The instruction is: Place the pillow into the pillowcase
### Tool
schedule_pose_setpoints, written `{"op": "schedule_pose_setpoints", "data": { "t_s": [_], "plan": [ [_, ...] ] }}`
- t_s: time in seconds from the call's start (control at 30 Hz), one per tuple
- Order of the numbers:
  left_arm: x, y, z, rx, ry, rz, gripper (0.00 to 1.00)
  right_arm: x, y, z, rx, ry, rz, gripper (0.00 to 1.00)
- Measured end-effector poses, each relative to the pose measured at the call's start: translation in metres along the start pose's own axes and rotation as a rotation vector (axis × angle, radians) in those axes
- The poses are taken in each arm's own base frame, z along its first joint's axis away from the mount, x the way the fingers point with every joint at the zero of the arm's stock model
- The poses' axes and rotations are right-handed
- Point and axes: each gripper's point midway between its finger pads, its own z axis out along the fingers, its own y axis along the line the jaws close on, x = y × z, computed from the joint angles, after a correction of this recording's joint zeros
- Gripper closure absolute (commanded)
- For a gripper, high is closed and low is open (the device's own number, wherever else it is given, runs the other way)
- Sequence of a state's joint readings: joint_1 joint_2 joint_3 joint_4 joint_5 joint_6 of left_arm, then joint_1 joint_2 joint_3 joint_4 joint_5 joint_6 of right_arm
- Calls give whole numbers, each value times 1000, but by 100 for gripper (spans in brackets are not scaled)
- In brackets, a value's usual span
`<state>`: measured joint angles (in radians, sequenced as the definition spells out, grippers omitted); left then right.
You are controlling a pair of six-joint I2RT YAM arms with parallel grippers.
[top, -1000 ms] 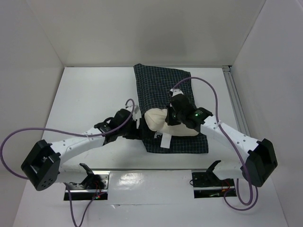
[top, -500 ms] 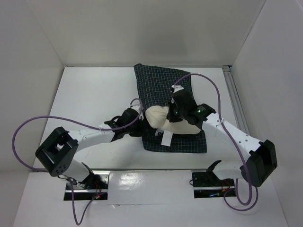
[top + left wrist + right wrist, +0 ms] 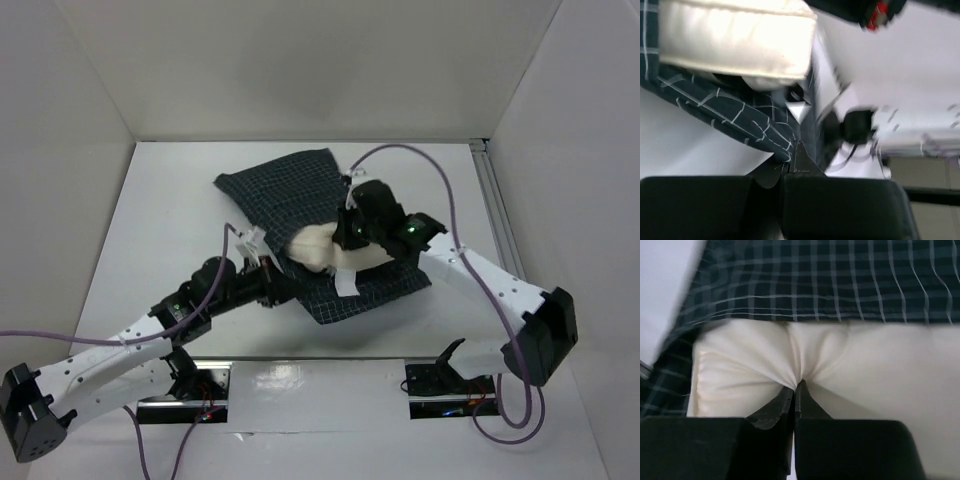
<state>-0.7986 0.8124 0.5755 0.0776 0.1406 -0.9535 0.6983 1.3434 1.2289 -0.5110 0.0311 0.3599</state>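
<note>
The dark checked pillowcase lies crumpled across the middle of the table, skewed toward the back left. Partly inside it, the cream pillow bulges out of its near opening, a white tag hanging at the front. My left gripper is shut on the pillowcase at its near-left hem, the fabric pinched at the fingertips. My right gripper is shut on the pillow, puckering its cover, with checked cloth just beyond.
White walls close in the table at the back and both sides. A metal rail runs along the right edge. Purple cables loop above both arms. Two black mounts stand at the near edge.
My left gripper shut on the pillowcase hem and its arm swung back toward the near left. The pillowcase got dragged and twisted leftward. My right gripper shifted left with the pillow.
</note>
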Motion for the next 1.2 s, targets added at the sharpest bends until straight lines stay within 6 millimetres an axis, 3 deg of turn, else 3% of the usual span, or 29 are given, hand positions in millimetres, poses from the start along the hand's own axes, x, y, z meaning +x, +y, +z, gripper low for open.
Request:
{"op": "schedule_pose_setpoints", "data": {
  "t_s": [0.13,0.2,0.27,0.47,0.5,0.57,0.6,0.67,0.73,0.77,0.8,0.83,0.87,0.93,0.97,1.0,1.13,1.2],
  "plan": [
    [76,43,-9,-104,181,-84,100,105,-37,53,99,272,45,100],
    [89,50,-12,-140,223,-96,100,120,-38,66,103,332,66,100],
    [84,44,-11,-144,222,-92,100,98,-29,65,92,303,65,100],
    [10,-31,2,-41,76,-22,100,-67,9,37,23,-65,38,100],
    [3,-42,3,-11,60,-18,100,-84,17,33,-6,-124,34,100],
    [0,-54,5,32,52,-18,100,-87,26,33,-39,-151,24,100],
    [4,-53,7,36,60,-21,100,-78,27,38,-48,-137,19,100],
    [23,-37,13,5,94,-46,100,-39,21,58,-57,-69,15,100],
    [54,-8,18,-78,162,-74,97,22,4,80,-41,68,22,100],
    [70,7,18,-130,206,-87,79,57,-5,90,-34,153,29,100],
    [82,19,17,-184,242,-90,73,89,-11,95,-33,237,39,98],
    [91,30,14,-235,274,-103,63,111,-13,97,-40,295,45,68],
    [93,30,12,-258,292,-98,41,119,-8,96,-60,321,51,53],
    [84,21,6,-289,298,-82,23,106,-2,86,-78,284,29,22],
    [72,9,6,-283,277,-68,16,96,-3,76,-76,255,32,18],
    [59,-3,5,-279,252,-53,7,83,-5,67,-68,216,28,16],
    [-4,-44,8,-316,135,18,9,21,-31,19,-18,16,77,19],
    [-27,-47,21,-399,103,61,9,-6,-53,-4,22,-84,124,21]
  ]
}}
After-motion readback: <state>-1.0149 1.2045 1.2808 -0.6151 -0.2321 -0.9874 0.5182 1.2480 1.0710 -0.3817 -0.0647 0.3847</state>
